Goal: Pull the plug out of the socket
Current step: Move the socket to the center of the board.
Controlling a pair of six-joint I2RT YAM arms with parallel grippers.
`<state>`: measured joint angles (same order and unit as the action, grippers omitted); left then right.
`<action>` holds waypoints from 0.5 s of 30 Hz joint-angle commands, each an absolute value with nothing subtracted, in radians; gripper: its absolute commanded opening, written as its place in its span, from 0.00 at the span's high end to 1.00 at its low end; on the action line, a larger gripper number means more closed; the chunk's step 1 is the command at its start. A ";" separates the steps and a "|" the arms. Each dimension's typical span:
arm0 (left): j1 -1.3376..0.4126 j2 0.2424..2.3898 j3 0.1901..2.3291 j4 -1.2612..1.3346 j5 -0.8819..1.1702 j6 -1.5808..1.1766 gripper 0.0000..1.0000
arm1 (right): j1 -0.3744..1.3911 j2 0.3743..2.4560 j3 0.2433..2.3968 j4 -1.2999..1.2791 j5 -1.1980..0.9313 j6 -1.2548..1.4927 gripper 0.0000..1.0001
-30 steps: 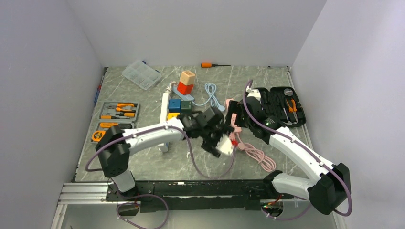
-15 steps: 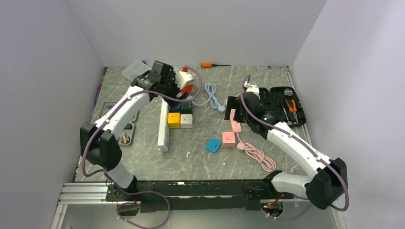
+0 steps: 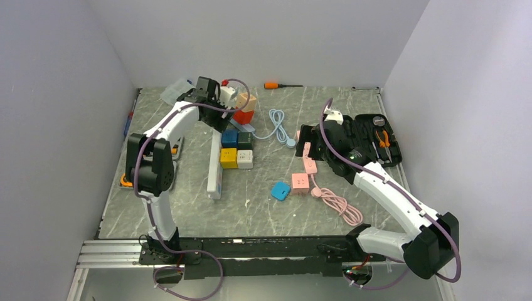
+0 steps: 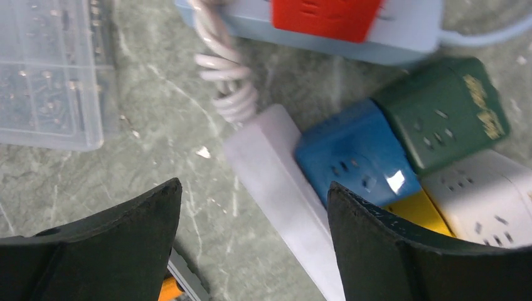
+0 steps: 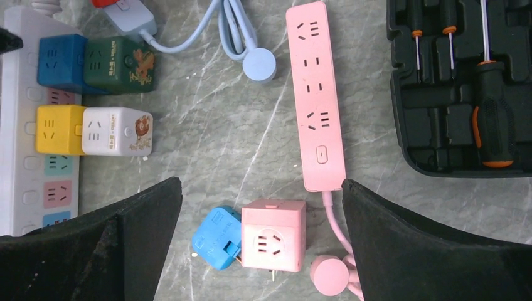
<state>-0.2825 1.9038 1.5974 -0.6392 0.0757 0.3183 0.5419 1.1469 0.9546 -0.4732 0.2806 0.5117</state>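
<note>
A blue plug (image 5: 218,237) lies against the left side of a pink cube socket (image 5: 274,233) on the table, also seen from above as the blue plug (image 3: 280,190) and pink cube (image 3: 300,182). My right gripper (image 5: 260,184) hangs open above them, holding nothing; from above the right gripper (image 3: 305,139) is over the pink power strip (image 3: 307,157). My left gripper (image 4: 254,187) is open and empty over the far end of the white power strip (image 4: 276,169), beside the blue cube (image 4: 351,163). From above, the left gripper (image 3: 216,118) is at the back left.
Blue, green (image 3: 244,139), yellow (image 3: 228,157) and white cubes sit beside the white strip (image 3: 215,175). A red cube (image 3: 243,116) stands on a light-blue strip. A clear parts box (image 3: 185,97), pliers trays at left and a black tool case (image 3: 370,135) at right border the work area.
My left arm swung from the table's middle to the back left, uncovering the blue plug and pink cube. The right arm has hardly moved.
</note>
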 commanded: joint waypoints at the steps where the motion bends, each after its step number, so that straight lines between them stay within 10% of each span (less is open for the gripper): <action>1: -0.247 1.945 1.686 -0.539 0.036 0.267 0.13 | 0.537 1.109 0.953 -0.444 0.272 0.509 0.00; 15: -0.253 2.136 1.917 -0.638 0.212 0.255 0.19 | 0.536 1.119 0.929 -0.412 0.245 0.523 0.01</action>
